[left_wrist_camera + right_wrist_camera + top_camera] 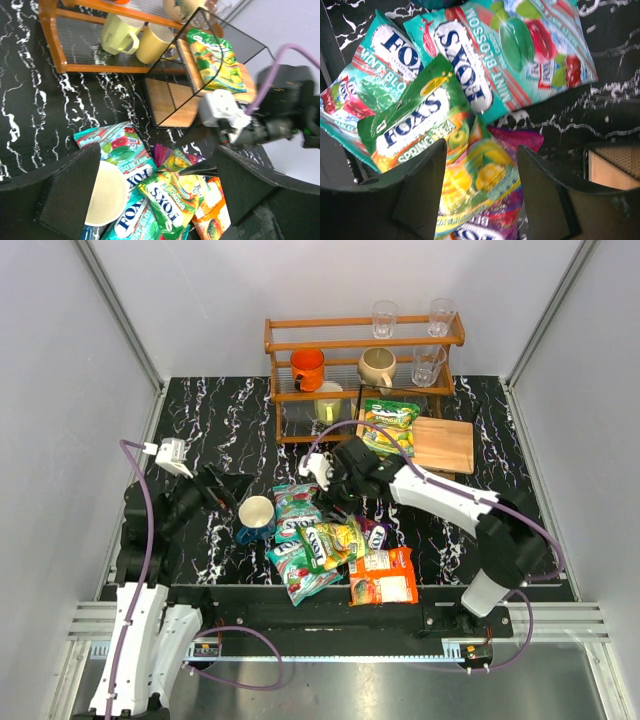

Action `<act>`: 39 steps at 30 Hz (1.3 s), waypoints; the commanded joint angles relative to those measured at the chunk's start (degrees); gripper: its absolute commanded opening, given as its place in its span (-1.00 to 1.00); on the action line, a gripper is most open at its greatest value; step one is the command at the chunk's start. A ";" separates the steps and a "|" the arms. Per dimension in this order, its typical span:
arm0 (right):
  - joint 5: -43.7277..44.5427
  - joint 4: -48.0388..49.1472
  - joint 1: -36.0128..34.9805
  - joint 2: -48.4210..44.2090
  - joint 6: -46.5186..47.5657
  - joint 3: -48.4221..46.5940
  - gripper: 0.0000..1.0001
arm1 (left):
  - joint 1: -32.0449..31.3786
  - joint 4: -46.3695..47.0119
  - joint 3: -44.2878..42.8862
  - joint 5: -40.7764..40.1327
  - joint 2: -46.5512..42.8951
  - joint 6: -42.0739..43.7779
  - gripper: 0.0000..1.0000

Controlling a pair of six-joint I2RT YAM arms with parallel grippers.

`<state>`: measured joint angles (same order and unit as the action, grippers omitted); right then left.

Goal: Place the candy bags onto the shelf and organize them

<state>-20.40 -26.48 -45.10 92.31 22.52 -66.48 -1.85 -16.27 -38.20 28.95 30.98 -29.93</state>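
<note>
Right wrist view alone reveals the right end effector (481, 149) parted over piled candy bags (415, 120); left end effector (157, 150) gapes empty.

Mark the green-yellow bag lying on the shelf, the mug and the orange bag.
green-yellow bag (390, 427): top view, middle of its printed front.
mug (257, 512): top view, its cream inside.
orange bag (383, 578): top view, centre of its front.

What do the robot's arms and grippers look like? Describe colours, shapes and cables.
Both the left arm and right arm have white links with black joints. A purple cable runs along each, and a white box sits at each wrist. The left gripper and right gripper have broad matte-black fingers.
</note>
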 commanded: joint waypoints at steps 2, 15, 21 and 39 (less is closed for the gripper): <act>-7.45 -8.76 0.81 8.57 9.73 -9.63 0.33 | -0.09 0.55 -4.34 4.71 -1.36 -2.59 0.98; -11.06 -13.07 1.60 12.89 10.96 -9.73 0.33 | -0.09 -2.45 -6.01 6.91 -0.22 -1.18 0.98; -12.20 -14.65 1.68 15.09 10.87 -7.70 0.30 | -0.09 -2.36 -5.84 7.35 0.48 -0.57 0.98; -9.58 -10.73 2.12 7.37 -10.63 -7.89 -1.00 | -0.09 -2.71 -6.01 7.17 -1.27 -1.62 0.98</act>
<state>-33.15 -40.42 -43.27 107.39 22.90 -75.09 -1.85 -20.12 -41.67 35.03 30.70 -30.52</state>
